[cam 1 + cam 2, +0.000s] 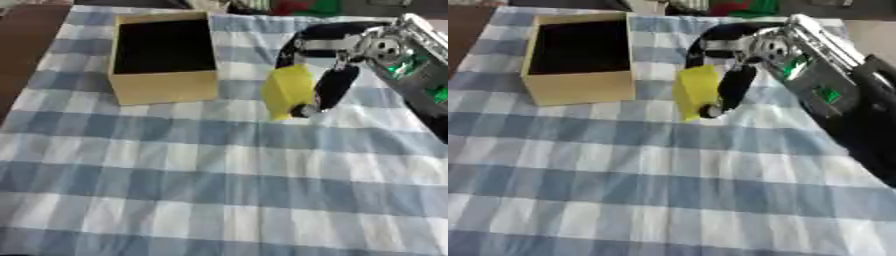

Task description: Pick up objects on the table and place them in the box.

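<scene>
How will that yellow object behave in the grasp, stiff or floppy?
Probably stiff: the yellow object keeps flat faces and straight edges in the right robot hand. Likely light, since curled fingers alone hold it. Its flat sides suggest it won't roll.

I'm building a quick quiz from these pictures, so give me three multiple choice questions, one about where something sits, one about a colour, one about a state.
1. Where does the box stand, relative to the right hand?
A. to its left
B. to its right
C. beneath it

2. What colour is the object in the right hand?
A. red
B. yellow
C. green

3. What is the right hand's state?
A. open, flat on the cloth
B. shut on nothing
C. curled round the yellow object

Answers: 1 A, the box is nearer the view's left edge. 2 B, it shows plainly yellow. 3 C, black fingers wrap it above the checked cloth.
</scene>
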### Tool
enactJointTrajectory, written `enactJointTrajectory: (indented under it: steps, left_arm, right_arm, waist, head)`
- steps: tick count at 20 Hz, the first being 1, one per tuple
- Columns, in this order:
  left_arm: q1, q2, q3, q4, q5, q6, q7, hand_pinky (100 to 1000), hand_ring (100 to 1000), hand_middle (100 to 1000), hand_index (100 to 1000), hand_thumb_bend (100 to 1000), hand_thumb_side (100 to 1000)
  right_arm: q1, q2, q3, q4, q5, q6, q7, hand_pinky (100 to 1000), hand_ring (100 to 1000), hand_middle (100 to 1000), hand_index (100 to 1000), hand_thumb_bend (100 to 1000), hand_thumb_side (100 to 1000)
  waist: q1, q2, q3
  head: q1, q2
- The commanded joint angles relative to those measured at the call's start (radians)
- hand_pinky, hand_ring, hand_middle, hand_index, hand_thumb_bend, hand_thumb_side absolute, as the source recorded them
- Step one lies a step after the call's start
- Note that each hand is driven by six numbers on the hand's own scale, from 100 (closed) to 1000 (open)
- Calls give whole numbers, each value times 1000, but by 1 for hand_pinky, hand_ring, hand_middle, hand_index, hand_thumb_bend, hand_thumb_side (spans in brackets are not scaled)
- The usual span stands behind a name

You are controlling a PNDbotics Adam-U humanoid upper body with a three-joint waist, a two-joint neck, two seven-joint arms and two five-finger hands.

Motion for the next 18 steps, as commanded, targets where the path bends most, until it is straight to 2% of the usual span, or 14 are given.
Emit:
enactJointTrajectory:
  steps: [1,5,10,14,18]
  left_arm:
    - [-4,8,0,-14,6,-1,-6,954,696,518,719,100,248]
    - [-6,7,-4,-14,8,-2,-11,953,696,518,719,100,246]
    - [-15,4,-12,-14,12,-5,-19,952,696,519,719,100,245]
    - [-25,0,-18,-14,16,-8,-27,953,697,519,719,100,245]
    - [-35,-3,-23,-14,20,-11,-33,953,697,519,720,100,245]
  right_arm:
    - [-70,30,-21,37,16,5,-11,941,932,483,650,100,100]
    - [-168,126,-27,156,64,-12,-30,942,932,483,653,100,100]
    - [-270,278,-69,332,153,-40,-92,939,933,493,663,100,100]
    - [-324,389,-99,459,219,-66,-136,931,929,497,672,100,100]
    - [-349,468,-142,556,267,-74,-195,929,930,496,679,100,100]
  waist:
    - [5,-25,3]
    - [8,-31,11]
    - [11,-31,22]
    - [12,-26,36]
    - [11,-20,50]
  head:
    - [-17,2]
    - [-41,5]
    - [-70,4]
    - [-91,1]
    - [-96,-7]
